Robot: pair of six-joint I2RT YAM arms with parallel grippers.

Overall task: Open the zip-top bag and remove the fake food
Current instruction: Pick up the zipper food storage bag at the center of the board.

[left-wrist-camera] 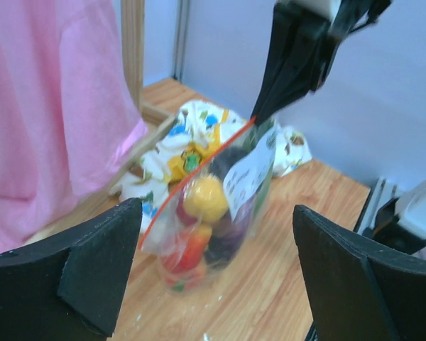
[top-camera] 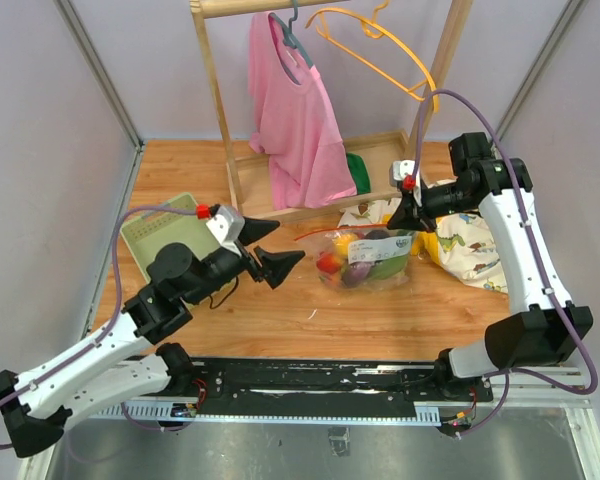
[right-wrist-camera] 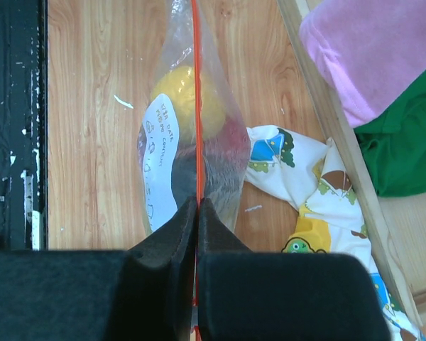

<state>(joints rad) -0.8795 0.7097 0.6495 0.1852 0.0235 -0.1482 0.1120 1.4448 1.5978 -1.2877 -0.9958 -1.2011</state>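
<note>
Bag (top-camera: 365, 258) lies 3 o'clock of left end effector (top-camera: 290, 243), spread wide; right end effector (right-wrist-camera: 198, 207) pinches zipper strip (right-wrist-camera: 197, 85) at far end.

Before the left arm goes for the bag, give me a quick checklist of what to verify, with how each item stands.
1. Right pincer shut on the zip-top bag's orange zipper strip: ok.
2. Left pincer open wide: ok.
3. Left pincer faces the bag, apart from it: ok.
4. Zipper opened: not ok, it shows as one closed line.
5. Fake food out: not ok, inside the bag.
6. Dinosaur-print cloth clear of the bag: cannot tell.
</note>
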